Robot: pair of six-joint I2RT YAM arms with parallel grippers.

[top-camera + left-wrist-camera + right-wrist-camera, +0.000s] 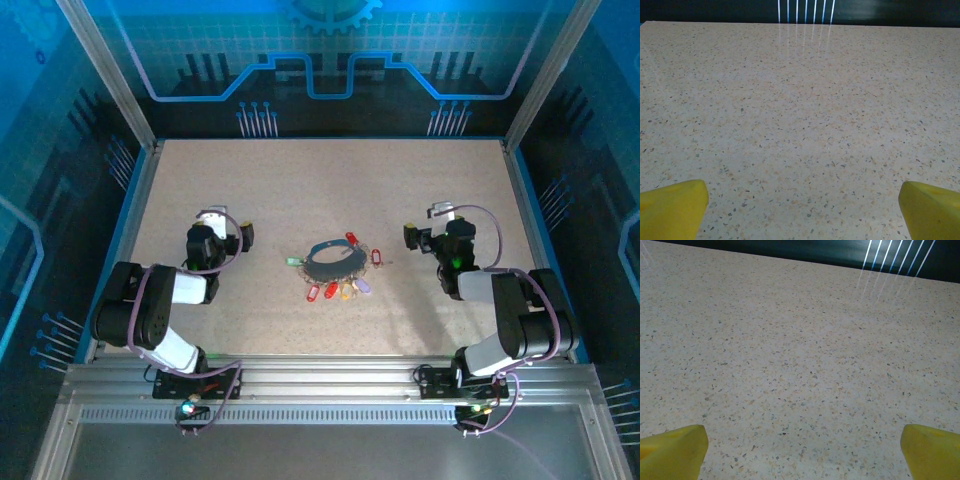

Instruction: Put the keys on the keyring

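The keyring (335,260), a broad dark teal band, lies flat at the middle of the speckled table (300,190). Around it lie the keys with small tags: a red tag (350,238) at its far side, another red one (376,258) to its right, a green one (295,262) to its left. A red, orange, yellow and purple cluster (338,291) lies along its near side. My left gripper (228,226) hovers well to the left of the loop, open and empty. To the right of the loop my right gripper (428,222) stands open and empty too. Both wrist views show yellow fingertips (670,207) (930,450) wide apart over bare tabletop.
Blue walls and metal posts (108,75) fence the table on the left, right and far sides. A metal rail (320,385) carries both arm bases at the near edge. White pins (805,10) reflect at the far wall.
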